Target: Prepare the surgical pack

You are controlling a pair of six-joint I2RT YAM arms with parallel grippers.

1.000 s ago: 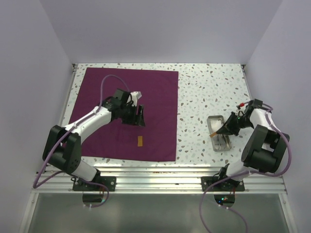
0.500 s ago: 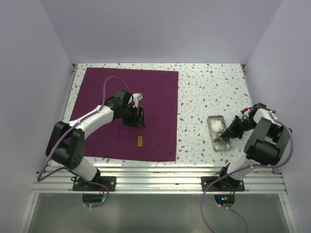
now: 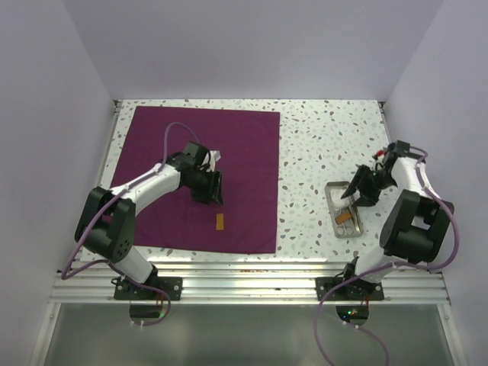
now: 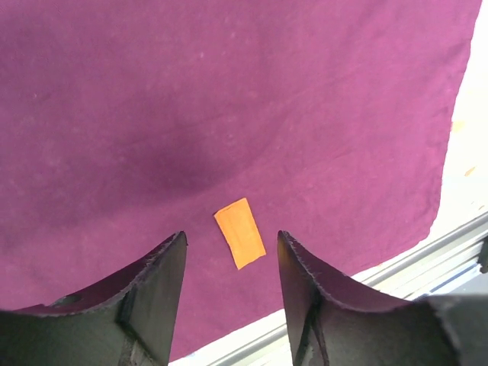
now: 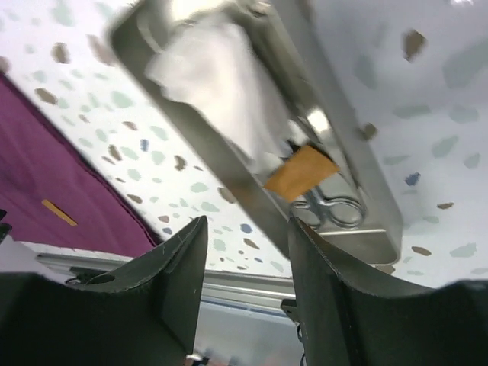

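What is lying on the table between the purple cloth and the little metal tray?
Nothing lies there. Between the purple cloth and the metal tray there is only bare speckled tabletop, as the overhead view shows plainly.

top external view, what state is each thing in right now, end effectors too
plum-purple square cloth: spread flat, unfolded
small orange strip: lying flat on the cloth
silver metal tray: uncovered, beside the cloth, metal scissors inside
left end effector: open, empty, over the cloth
right end effector: open, empty, over the tray
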